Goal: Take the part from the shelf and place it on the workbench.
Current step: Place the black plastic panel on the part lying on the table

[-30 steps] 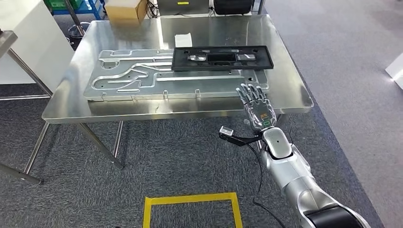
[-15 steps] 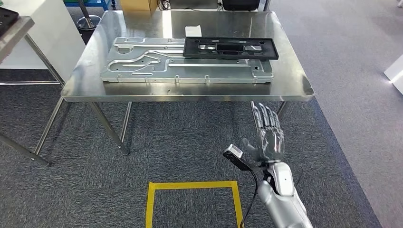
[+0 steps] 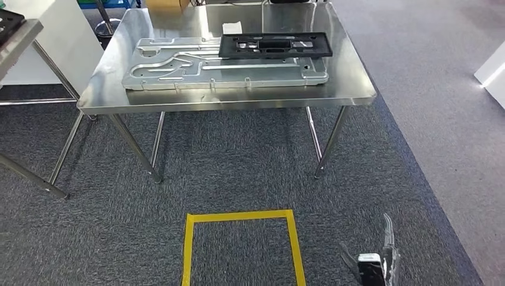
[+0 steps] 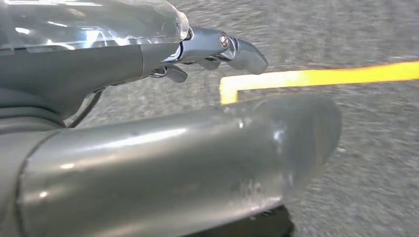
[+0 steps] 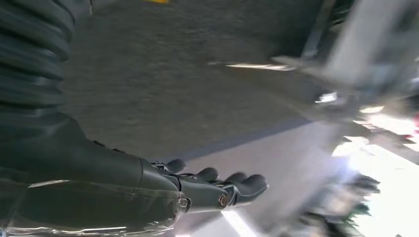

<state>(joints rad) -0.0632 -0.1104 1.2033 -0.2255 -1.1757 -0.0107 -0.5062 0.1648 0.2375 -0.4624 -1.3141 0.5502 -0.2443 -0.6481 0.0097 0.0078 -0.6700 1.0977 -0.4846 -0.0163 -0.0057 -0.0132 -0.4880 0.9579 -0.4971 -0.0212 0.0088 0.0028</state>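
Part (image 3: 274,45) sits on workbench (image 3: 351,77), flat, black, rectangular frame with cutouts. It lies at about 1 o'clock on the tabletop, overlapping the far edge of a large machined aluminium plate (image 3: 178,68) that takes up the middle of the surface. White paper slip (image 3: 231,27) lies just beyond the part's 11 o'clock corner, touching or nearly so; can't tell which.

Right hand (image 3: 381,262) is down at 5 o'clock of the head view, low over the carpet (image 3: 238,167), well apart from the bench. Fingers point up and away, spread, nothing between them. Right wrist view agrees: fingers (image 5: 237,185) extended and only lightly curved, palm empty, blurred floor behind.

Left hand (image 4: 148,54) is seen from its wrist camera, hanging over grey carpet. Fingers (image 4: 237,49) stretched out, thumb large in the foreground, nothing held. Yellow tape corner shows on the floor beyond the fingertips.

Yellow tape square (image 3: 241,238) is marked on the carpet at 6 o'clock of the head view, near side of the bench. Second table edge (image 3: 18,36) comes in at 10 o'clock with something dark on top; too cropped to identify. Cardboard box (image 3: 168,3) is behind the bench at 11 o'clock. Lighter grey floor strip runs along 3 o'clock.
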